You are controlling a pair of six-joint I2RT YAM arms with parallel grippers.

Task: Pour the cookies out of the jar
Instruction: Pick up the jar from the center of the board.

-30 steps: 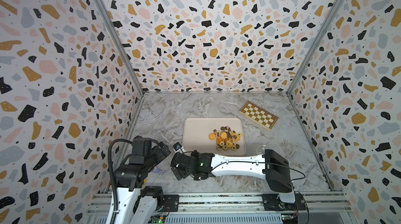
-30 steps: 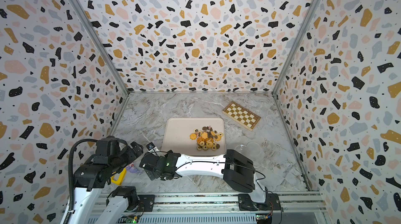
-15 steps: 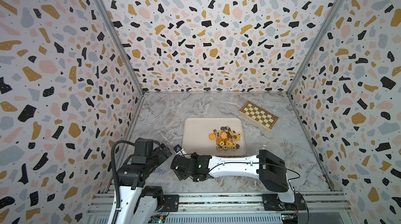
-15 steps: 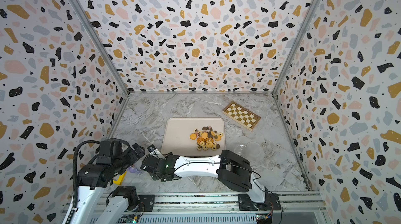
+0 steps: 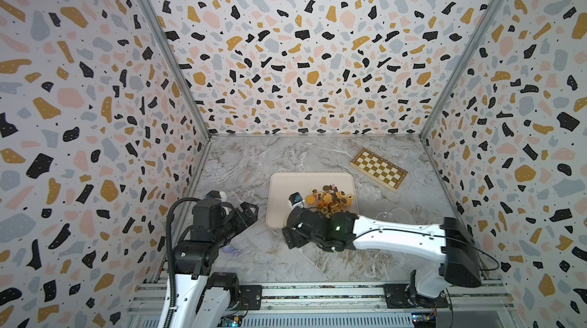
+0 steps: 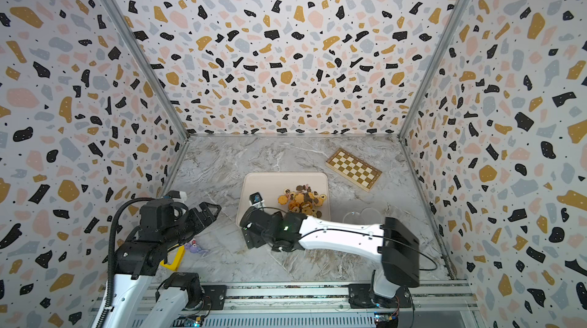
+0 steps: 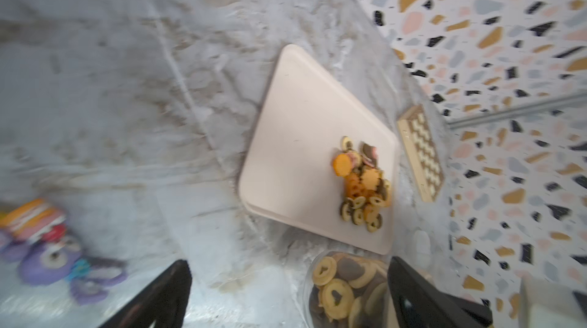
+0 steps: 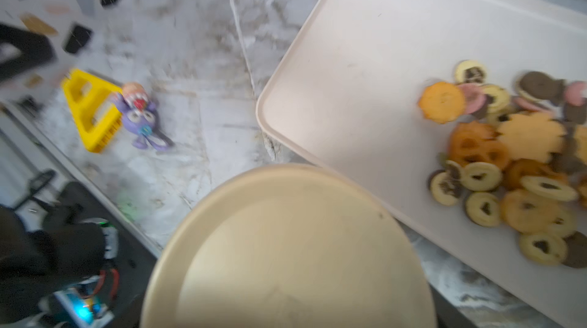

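– Two lots of cookies (image 5: 330, 201) are seen: a heap lying on the tray (image 5: 286, 190), and more packed inside the clear jar (image 7: 346, 291) at the tray's near edge. How are they to be handled?
– As light, brittle pieces, it is judged, so they are better not pinched one by one. The jar is what should be taken, round its wall below the rim. That clear wall looks smooth and may slip.
– Is the jar held now?
– That cannot be told. A round cream lid (image 8: 286, 247) fills the space under the right tool (image 5: 292, 237), whose jaws are hidden, so no grip is shown. The left tool (image 7: 289, 263) is spread wide and grasps nothing; the jar is seen beyond one of its jaws.
– And the lid?
– It is probably stiff and light. If it is the jar's, it must be lifted off before anything is tipped over the tray.
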